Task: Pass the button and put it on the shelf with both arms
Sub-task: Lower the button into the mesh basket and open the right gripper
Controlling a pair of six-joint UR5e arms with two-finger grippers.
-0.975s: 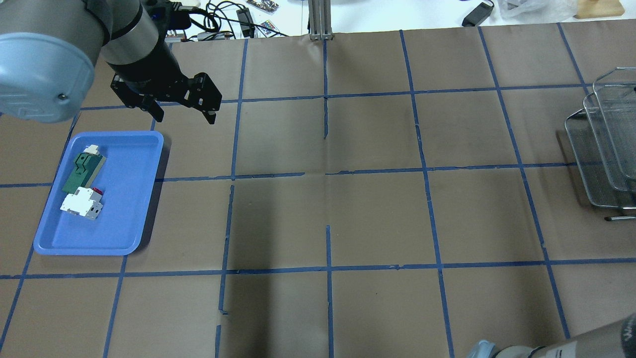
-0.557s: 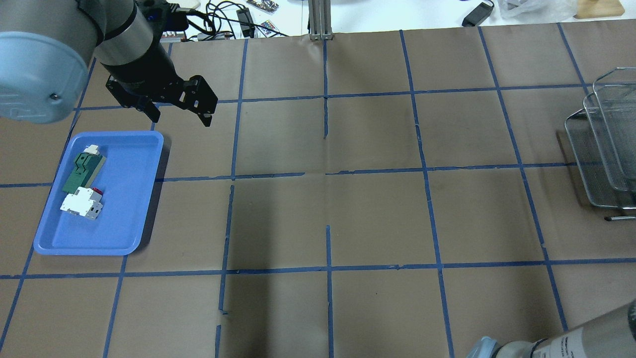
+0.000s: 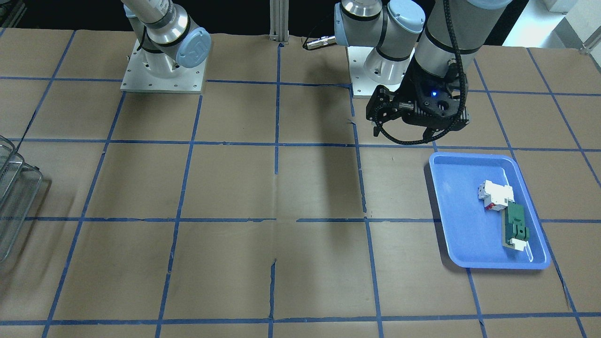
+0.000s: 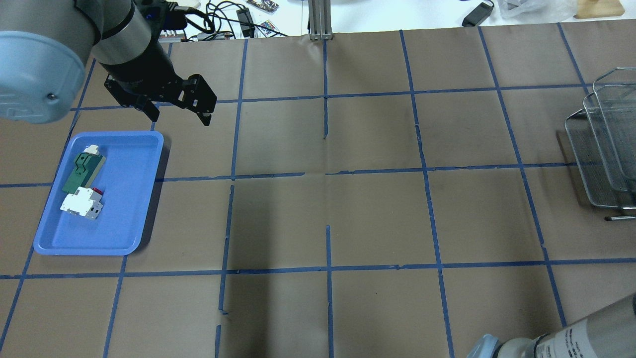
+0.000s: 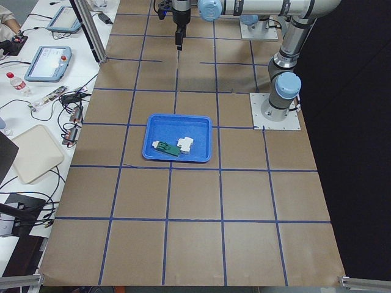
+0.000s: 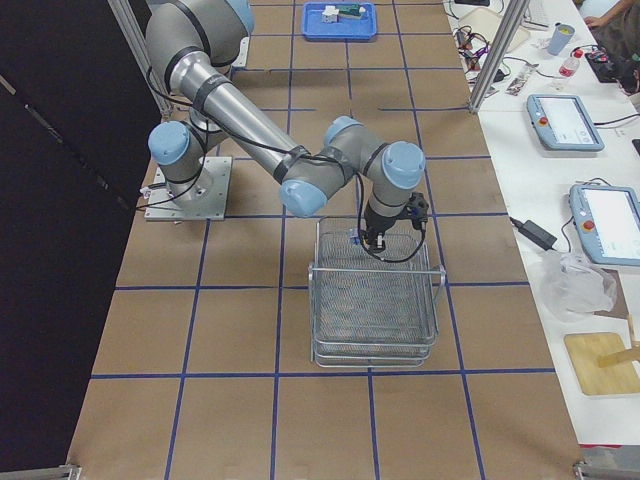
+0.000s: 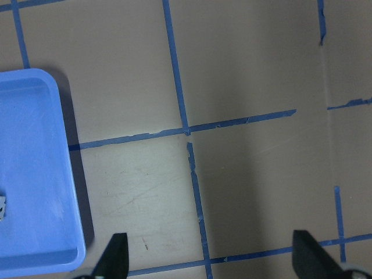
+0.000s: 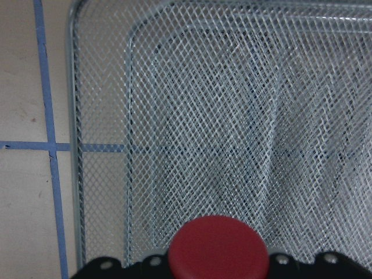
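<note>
The button (image 8: 218, 247) shows its red mushroom head at the bottom of the right wrist view, held just above the shelf (image 8: 232, 116). My right gripper (image 6: 372, 240) is starting to open on it over the silver wire-mesh shelf (image 6: 375, 300); its fingers are hidden in the wrist view. The shelf also shows at the right edge of the overhead view (image 4: 603, 149). My left gripper (image 4: 179, 113) is open and empty, hanging above the table just beyond the far right corner of the blue tray (image 4: 124, 209). Its fingertips (image 7: 113, 258) frame bare table.
The blue tray (image 3: 460, 225) holds a white-and-red boxy part (image 4: 82, 204) and a flat green part (image 4: 82, 171). Cables and devices lie beyond the table's far edge (image 4: 223, 20). The table is brown paper with a blue tape grid.
My left gripper has drifted a little toward the far left, staying open. The right arm's segment at the bottom right of the overhead view has shifted further into view.
</note>
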